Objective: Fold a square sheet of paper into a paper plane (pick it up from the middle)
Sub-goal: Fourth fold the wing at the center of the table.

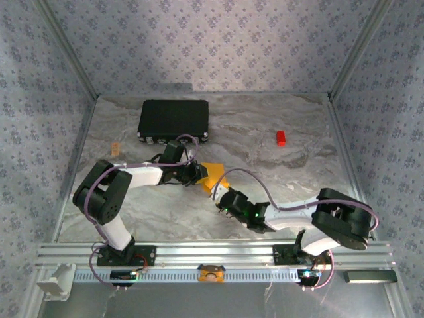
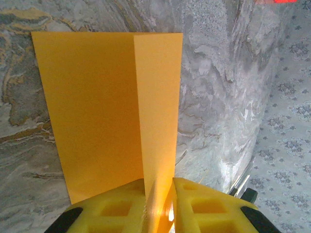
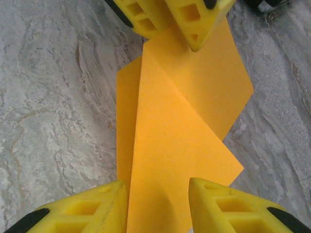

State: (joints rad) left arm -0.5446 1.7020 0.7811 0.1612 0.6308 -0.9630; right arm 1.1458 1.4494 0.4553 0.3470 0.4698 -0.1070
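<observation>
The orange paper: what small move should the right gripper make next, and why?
Probably close the right gripper on the square sheet of paper: its fingers stand open on either side of the near end, while the left gripper pinches the far end.

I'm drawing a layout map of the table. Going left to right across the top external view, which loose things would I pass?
small tan object → black case → square sheet of paper → red block
</observation>
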